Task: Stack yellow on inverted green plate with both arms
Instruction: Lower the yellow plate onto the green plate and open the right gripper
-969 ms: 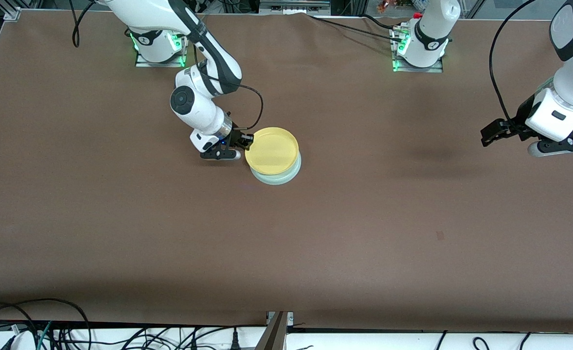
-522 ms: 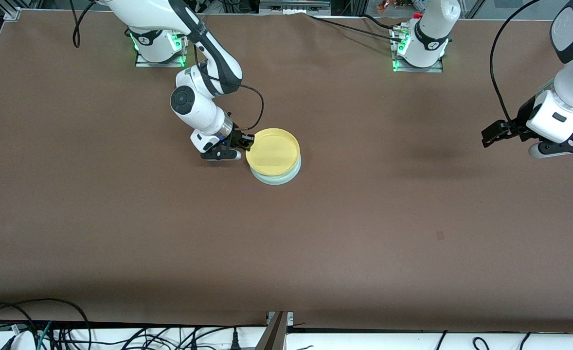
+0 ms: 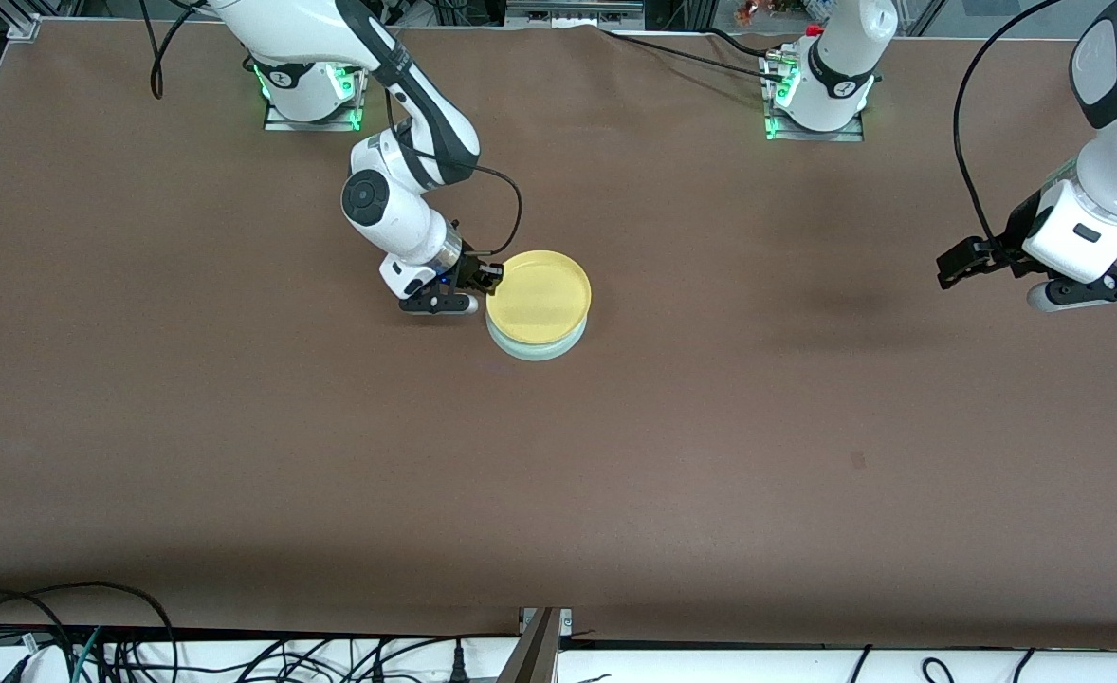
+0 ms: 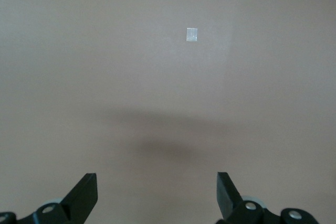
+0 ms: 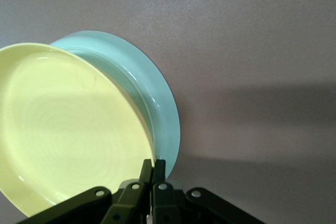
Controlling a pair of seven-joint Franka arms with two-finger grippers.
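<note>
Two plates are almost stacked: our right gripper point(image 3: 488, 276) pinches yellow point(image 3: 539, 297) over the green plate point(image 3: 558, 347), ready to let go, while our left gripper point(image 3: 953, 264) waits open, well apart from the green plate.

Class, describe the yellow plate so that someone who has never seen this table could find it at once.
Start at the brown table, then find the right gripper toward the right arm's end. It is shut on the rim of the yellow plate, which sits above the green plate. The yellow plate is the upper one, hollow side up.
</note>
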